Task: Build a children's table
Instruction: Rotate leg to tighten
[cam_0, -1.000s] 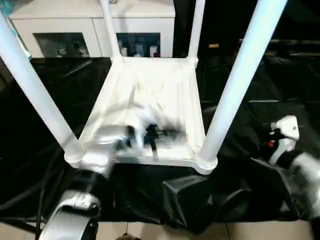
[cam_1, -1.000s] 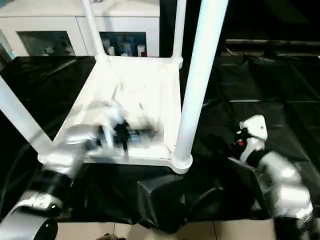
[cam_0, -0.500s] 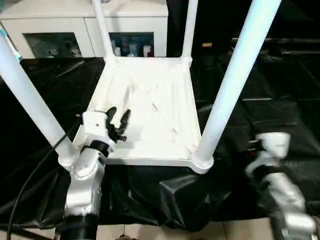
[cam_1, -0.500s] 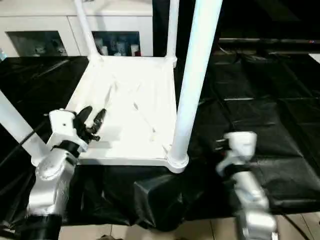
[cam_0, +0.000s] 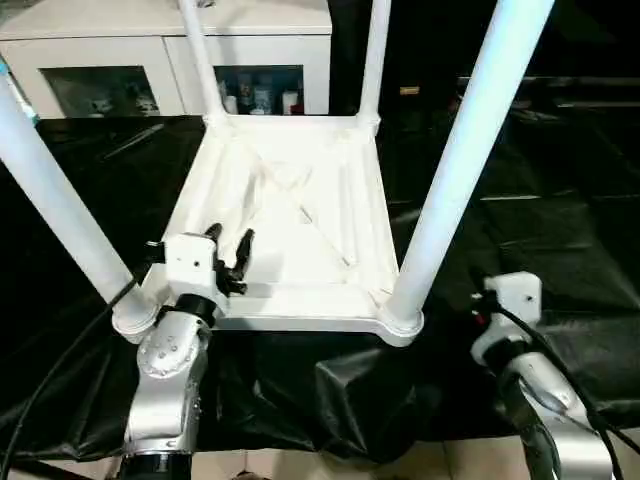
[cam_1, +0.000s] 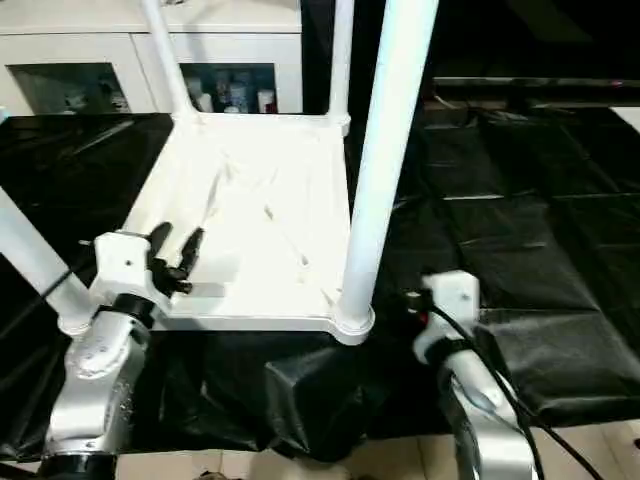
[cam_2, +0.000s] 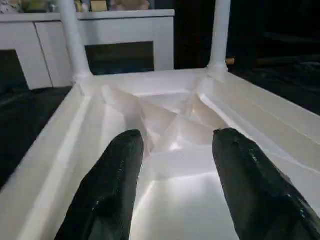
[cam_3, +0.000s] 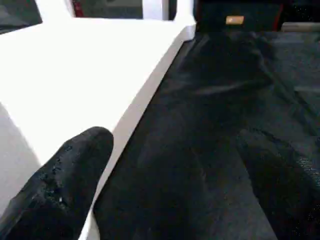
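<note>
The white tabletop (cam_0: 300, 215) lies upside down on black cloth, ribbed underside up. Four white tube legs stand upright in its corner sockets: near left (cam_0: 55, 200), near right (cam_0: 460, 160), far left (cam_0: 197, 60) and far right (cam_0: 375, 55). My left gripper (cam_0: 230, 242) hovers open just above the tabletop's near-left part, and its black fingers (cam_2: 120, 170) hold nothing. My right gripper (cam_3: 180, 145) is low over the cloth, to the right of the near-right leg. It is open, with one finger (cam_3: 70, 180) beside the tabletop's rim (cam_3: 145, 95).
A white cabinet with glass doors (cam_0: 120, 60) stands behind the work. Black cloth (cam_0: 540, 200) covers the surface and bunches into a fold (cam_0: 370, 390) at the front edge. A black cable (cam_0: 50, 360) runs along my left arm.
My left gripper has drawn back from the tabletop's near middle to its near-left part. My right arm has swung in from the far right toward the near-right leg. The head camera has shifted a little.
</note>
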